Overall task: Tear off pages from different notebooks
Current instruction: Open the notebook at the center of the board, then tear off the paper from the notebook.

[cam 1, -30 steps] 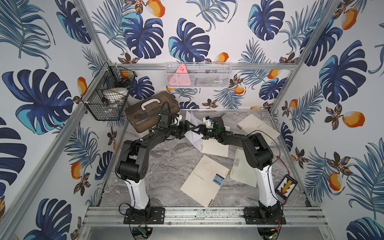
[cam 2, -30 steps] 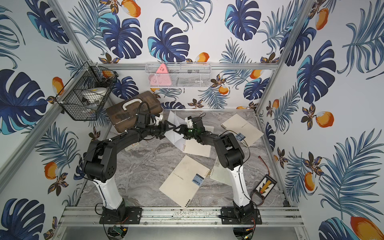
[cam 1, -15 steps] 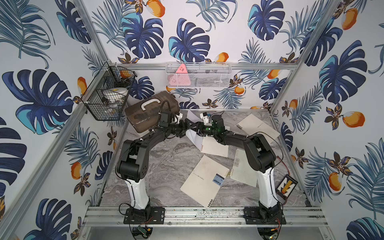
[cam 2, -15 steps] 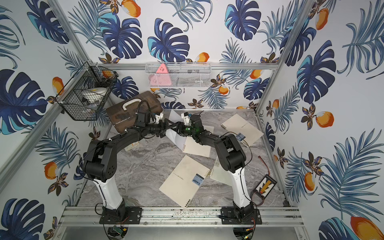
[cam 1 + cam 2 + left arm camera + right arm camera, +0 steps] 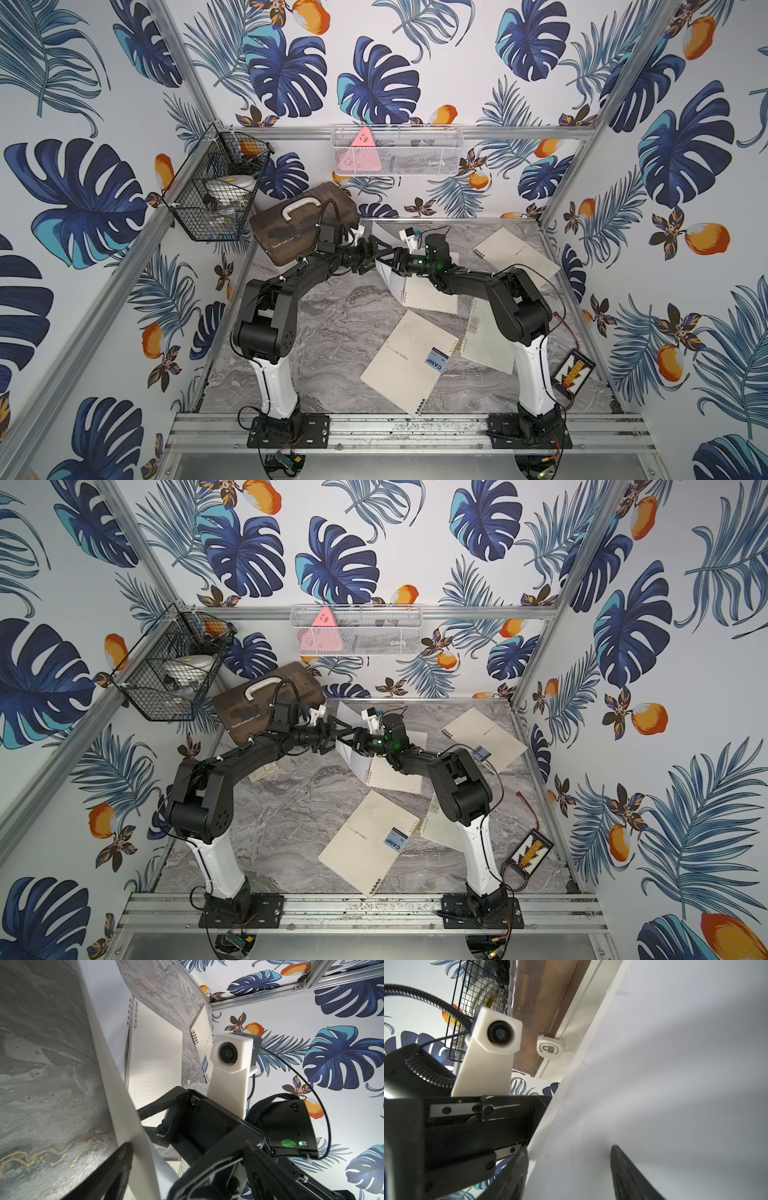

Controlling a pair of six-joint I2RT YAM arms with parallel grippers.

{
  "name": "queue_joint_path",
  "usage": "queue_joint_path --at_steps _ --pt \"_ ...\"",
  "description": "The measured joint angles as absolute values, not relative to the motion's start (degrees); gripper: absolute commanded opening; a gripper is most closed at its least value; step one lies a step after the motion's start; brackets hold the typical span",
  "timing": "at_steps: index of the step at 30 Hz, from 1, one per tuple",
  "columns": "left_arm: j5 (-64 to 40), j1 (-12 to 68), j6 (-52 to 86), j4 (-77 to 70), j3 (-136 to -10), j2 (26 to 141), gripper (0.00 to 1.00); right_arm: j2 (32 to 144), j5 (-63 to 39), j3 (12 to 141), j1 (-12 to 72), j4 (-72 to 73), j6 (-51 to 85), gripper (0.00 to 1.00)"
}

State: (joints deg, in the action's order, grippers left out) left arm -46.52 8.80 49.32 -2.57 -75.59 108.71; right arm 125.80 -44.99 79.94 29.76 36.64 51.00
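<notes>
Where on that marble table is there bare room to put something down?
Bare marble runs between the left arm's base and the front CAMP notebook, up the middle. Crowded: the back, around the lifted page, and the right side's notebooks.

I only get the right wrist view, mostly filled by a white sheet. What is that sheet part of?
Observer: The sheet stands up from an open notebook lying on the table, at its coil.
Operator: Is the left gripper clamped on it?
Observer: No; the left gripper has its fingers apart, one each side of the sheet.
Operator: Other notebooks?
Observer: A shut CAMP notebook lies apart, label up.
</notes>
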Motion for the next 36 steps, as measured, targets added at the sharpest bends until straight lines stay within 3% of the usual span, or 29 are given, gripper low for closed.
queue_joint_path --at_steps 8,13,22,28,33,36 --pt "-43.92 8.32 47.59 0.49 -76.36 109.75 0.81 125.01 -54.22 78.02 31.16 43.92 50.13 0.61" --pt "-43.44 8.21 46.65 1.19 -76.44 109.97 0.73 124.25 -55.37 77.25 31.18 42.68 47.75 0.57" --pt "-41.78 8.12 44.49 5.28 -77.65 110.91 0.32 118.34 -55.2 72.62 29.06 34.33 41.01 0.52" --pt "-38.44 8.1 40.75 10.74 -78.28 109.19 0.15 107.24 -48.05 70.59 26.81 15.44 32.23 0.59" --pt "-35.42 8.08 39.11 12.49 -76.14 106.52 0.01 100.97 -32.29 67.72 19.33 -4.32 27.81 0.59" --pt "-34.33 8.08 39.11 12.53 -74.28 105.62 0.0 100.62 -26.41 65.84 14.85 -12.05 27.0 0.58"
